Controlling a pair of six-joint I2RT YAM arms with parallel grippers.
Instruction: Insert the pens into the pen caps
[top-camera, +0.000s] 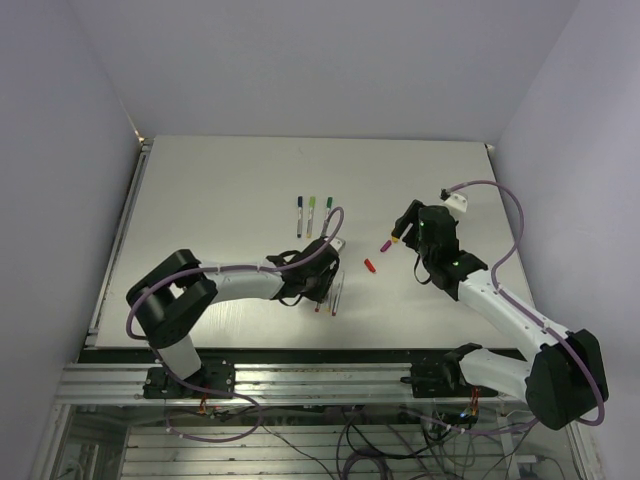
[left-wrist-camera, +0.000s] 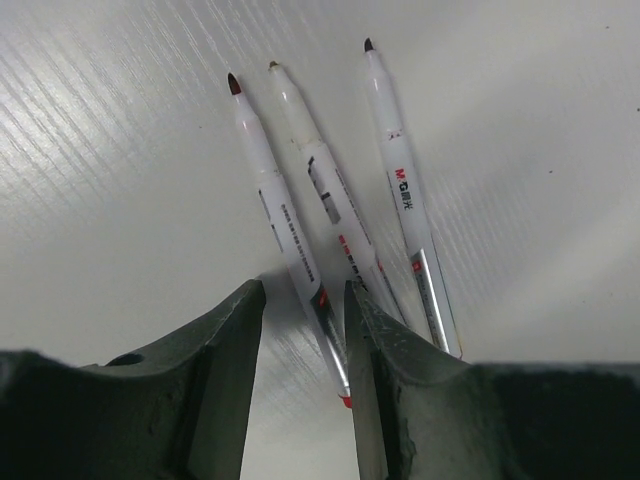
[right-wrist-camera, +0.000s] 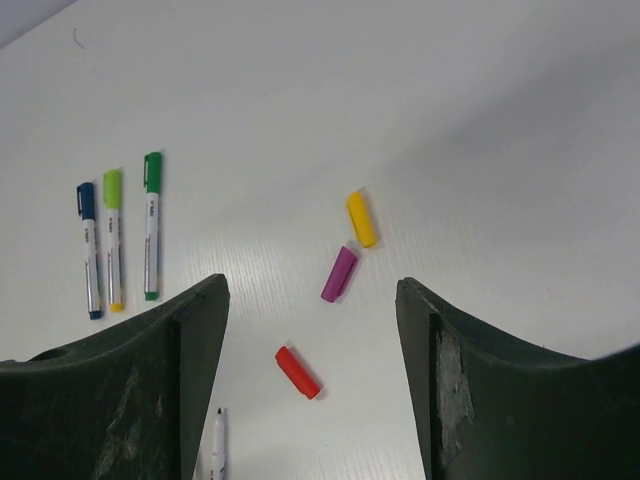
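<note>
Left gripper (left-wrist-camera: 303, 292): jaws part-open, empty, straddling the butt end of the red-tipped pen (left-wrist-camera: 275, 190). Shaft runs lengthwise through the gap, so closing pinches across it. Right gripper (right-wrist-camera: 310, 288): part-open, empty, nearer arm to the red cap (right-wrist-camera: 298, 372) and purple cap (right-wrist-camera: 339, 274).

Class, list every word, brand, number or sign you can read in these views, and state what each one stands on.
"M&G", red, with two characters after it too blurred to read: barrel of the rightmost uncapped white pen, left wrist view.
Dark and red print on the middle uncapped pen and leftmost uncapped pen: too blurred to read.
Barrel marks on the three capped pens: too small to read.
</note>
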